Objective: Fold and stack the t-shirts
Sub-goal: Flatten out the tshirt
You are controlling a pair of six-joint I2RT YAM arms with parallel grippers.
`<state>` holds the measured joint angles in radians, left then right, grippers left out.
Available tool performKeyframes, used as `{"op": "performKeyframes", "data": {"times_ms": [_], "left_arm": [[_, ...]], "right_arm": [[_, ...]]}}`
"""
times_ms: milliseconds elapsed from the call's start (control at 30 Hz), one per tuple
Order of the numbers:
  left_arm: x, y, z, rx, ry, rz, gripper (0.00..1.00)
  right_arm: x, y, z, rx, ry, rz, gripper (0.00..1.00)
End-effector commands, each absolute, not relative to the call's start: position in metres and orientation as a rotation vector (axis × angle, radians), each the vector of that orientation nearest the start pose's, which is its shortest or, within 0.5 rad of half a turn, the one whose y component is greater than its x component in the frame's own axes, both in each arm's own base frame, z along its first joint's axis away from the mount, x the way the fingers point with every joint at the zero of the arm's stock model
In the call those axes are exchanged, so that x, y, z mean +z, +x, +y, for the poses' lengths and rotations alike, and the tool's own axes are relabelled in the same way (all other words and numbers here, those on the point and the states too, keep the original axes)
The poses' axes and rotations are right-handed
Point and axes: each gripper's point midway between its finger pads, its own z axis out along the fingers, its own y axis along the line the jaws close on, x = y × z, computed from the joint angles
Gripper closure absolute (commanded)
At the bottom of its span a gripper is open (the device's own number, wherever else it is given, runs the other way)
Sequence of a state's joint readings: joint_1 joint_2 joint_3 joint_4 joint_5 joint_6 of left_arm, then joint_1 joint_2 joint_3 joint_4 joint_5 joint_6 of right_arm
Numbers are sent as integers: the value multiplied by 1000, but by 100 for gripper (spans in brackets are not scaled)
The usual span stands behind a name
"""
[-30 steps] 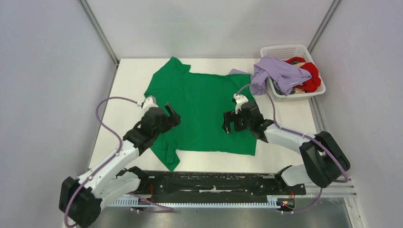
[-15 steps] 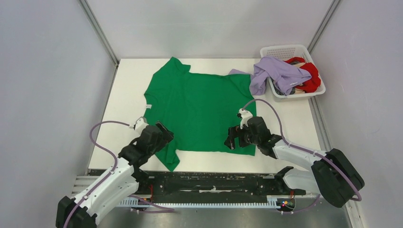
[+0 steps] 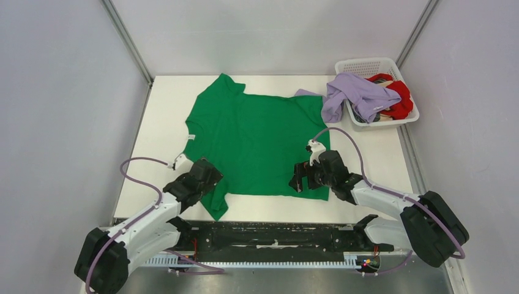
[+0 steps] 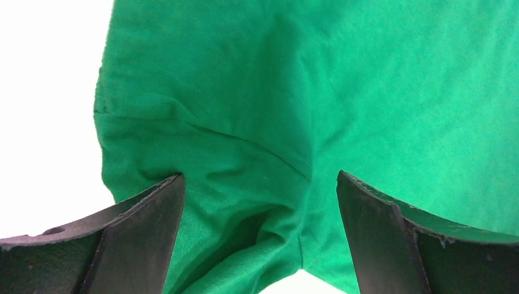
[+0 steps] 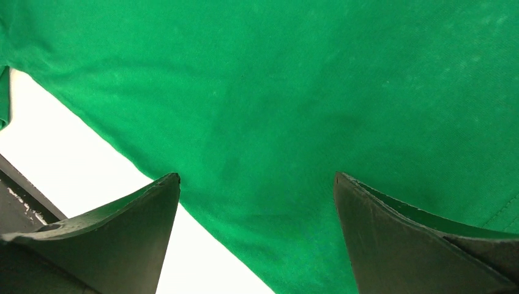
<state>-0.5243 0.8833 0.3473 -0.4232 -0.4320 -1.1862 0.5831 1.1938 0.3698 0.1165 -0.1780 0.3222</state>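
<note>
The bright green t-shirt (image 3: 257, 141) lies spread flat on the white table (image 3: 159, 135). My left gripper (image 3: 205, 177) is open, its jaws straddling the wrinkled near left sleeve and armpit seam (image 4: 257, 184). My right gripper (image 3: 304, 177) is open over the shirt's near right edge, whose hem (image 5: 202, 202) runs between the jaws. The pale lavender t-shirt (image 3: 355, 95) hangs over the basket's left rim onto the table. The red t-shirt (image 3: 401, 98) lies bunched inside the basket.
The white lattice basket (image 3: 367, 66) stands at the far right corner. A black rail (image 3: 275, 236) runs along the table's near edge by the arm bases. Grey walls with metal posts enclose the table.
Both arms have pulled back from the shirt's middle toward its near edge. Over the last half second the left gripper shifted slightly and the right one stayed put. The shirt's near left sleeve has shifted slightly left.
</note>
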Motion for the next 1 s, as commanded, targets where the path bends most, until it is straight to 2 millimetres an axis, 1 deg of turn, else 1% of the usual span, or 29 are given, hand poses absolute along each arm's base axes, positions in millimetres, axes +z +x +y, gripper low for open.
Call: {"op": "performKeyframes", "data": {"times_ms": [0,33,133,367,500,600,633,700,767,833,867,933,967], "left_arm": [[22,198,-33,80,-1008,2210,0],[25,199,-28,107,-1006,2208,0],[25,209,-31,77,-996,2231,0],[11,233,-28,107,-1024,2360,0],[15,250,-24,154,-988,2393,0],[27,267,-22,171,-932,2382,0],[35,276,-21,178,-911,2367,0],[49,287,-21,188,-886,2351,0],[63,292,-24,165,-874,2345,0],[74,289,-28,118,-878,2345,0],[78,282,-31,92,-893,2354,0],[81,263,-35,51,-930,2386,0],[80,250,-37,33,-955,2409,0]], "right_arm": [[13,216,176,556,-378,2401,2],[14,217,175,551,-378,2397,2],[16,221,173,539,-390,2386,2],[17,231,167,508,-397,2374,2],[13,234,163,491,-392,2389,2],[14,237,163,495,-388,2385,2],[16,240,163,493,-390,2375,2],[24,245,165,491,-398,2346,2],[36,251,167,496,-397,2302,2],[48,256,168,504,-385,2251,2],[54,257,168,508,-374,2223,2],[64,261,165,496,-348,2168,2],[69,263,162,483,-324,2141,2]]}}
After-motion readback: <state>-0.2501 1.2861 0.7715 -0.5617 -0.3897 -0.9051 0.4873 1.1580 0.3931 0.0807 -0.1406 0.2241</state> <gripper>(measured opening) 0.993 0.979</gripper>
